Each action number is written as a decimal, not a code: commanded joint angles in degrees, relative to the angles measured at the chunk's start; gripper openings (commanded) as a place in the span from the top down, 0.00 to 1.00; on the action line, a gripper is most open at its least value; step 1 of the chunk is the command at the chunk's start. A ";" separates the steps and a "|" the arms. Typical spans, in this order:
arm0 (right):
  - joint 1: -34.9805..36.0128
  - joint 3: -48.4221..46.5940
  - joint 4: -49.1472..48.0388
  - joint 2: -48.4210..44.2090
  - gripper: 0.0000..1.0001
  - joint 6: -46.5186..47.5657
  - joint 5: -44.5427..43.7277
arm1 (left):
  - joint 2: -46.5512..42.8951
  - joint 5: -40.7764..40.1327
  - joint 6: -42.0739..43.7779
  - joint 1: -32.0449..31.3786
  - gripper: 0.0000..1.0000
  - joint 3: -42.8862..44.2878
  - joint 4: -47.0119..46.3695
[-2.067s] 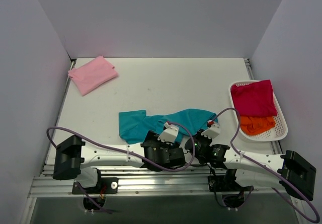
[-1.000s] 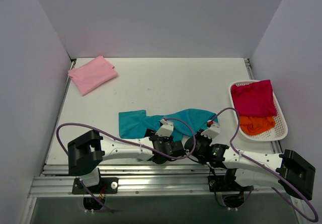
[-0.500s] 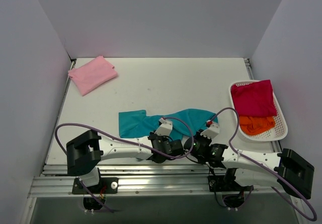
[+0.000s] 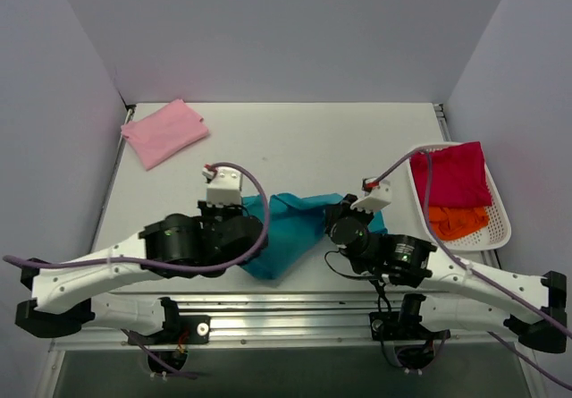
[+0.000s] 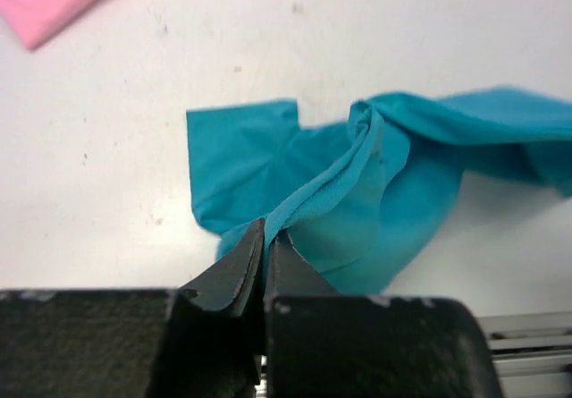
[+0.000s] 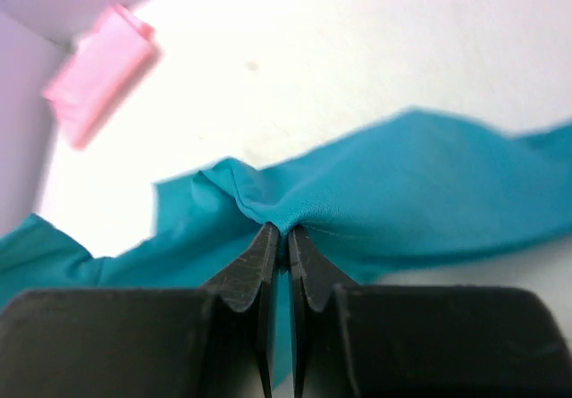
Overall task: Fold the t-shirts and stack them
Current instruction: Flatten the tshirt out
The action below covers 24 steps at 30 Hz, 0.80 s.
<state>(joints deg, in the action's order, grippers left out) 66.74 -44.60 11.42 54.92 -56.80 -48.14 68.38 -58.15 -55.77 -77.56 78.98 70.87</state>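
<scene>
The teal t-shirt point(image 4: 299, 224) hangs bunched between the two raised arms near the table's front middle. My left gripper point(image 5: 266, 232) is shut on a pinched ridge of its cloth, and the rest drapes away toward the table. My right gripper point(image 6: 284, 230) is shut on another fold of the same shirt point(image 6: 402, 183), which spreads out beyond the fingertips. A folded light pink t-shirt point(image 4: 165, 132) lies at the back left corner. The magenta t-shirt point(image 4: 451, 174) and the orange t-shirt point(image 4: 456, 221) lie in a basket at the right.
The white basket point(image 4: 502, 228) stands by the right edge of the table. Grey walls close in the back and both sides. Purple cables loop off both arms over the front of the table.
The left gripper has shut on the teal shirt. Both arms have risen and swung away from the front edge, lifting the shirt from lying spread out into a bunched hanging shape.
</scene>
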 commanded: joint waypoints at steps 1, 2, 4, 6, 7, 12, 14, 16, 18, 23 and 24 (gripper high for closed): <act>1.28 -10.91 6.33 -3.41 1.00 12.98 -6.35 | -4.11 -7.40 4.78 -0.40 0.98 7.93 11.39; 1.37 -12.86 7.29 -3.76 1.00 14.94 -6.27 | -4.91 -7.94 6.44 -0.49 0.98 9.34 11.31; 1.46 -18.91 8.79 -4.73 1.00 19.41 -6.18 | -7.98 -8.73 12.85 -0.49 0.98 12.84 8.68; 1.46 -22.53 10.37 -6.04 1.00 22.24 -5.56 | -10.01 -9.35 18.99 -0.49 0.98 15.05 5.09; 1.46 -24.12 10.55 -6.57 1.00 23.65 -5.30 | -10.98 -9.70 20.77 -0.40 0.98 16.28 3.67; 1.46 -35.81 11.87 -8.77 1.00 31.12 -0.47 | -16.61 -5.93 34.48 -0.40 0.98 21.82 -7.74; 1.46 -39.31 12.13 -9.04 1.00 32.79 0.67 | -17.66 -5.74 39.39 -0.40 0.98 22.97 -11.09; 1.38 -41.35 12.31 -8.86 1.00 33.59 1.56 | -18.02 -5.22 41.34 -0.40 0.98 24.11 -14.52; 1.38 -44.76 12.31 -8.16 1.00 35.08 1.65 | -17.93 -2.59 44.07 -0.31 0.98 26.30 -17.85; 1.29 -52.77 13.89 -4.92 1.00 37.89 1.56 | -14.95 1.19 50.74 -0.31 0.98 32.89 -24.10; 1.20 -55.05 13.98 -4.47 1.00 39.20 1.30 | -13.29 1.55 51.45 -0.40 0.98 35.86 -24.29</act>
<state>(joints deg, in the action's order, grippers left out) 67.92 -95.02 24.75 47.83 -22.61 -46.83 51.53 -59.55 -11.53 -77.69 109.65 53.87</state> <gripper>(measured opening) 0.021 0.050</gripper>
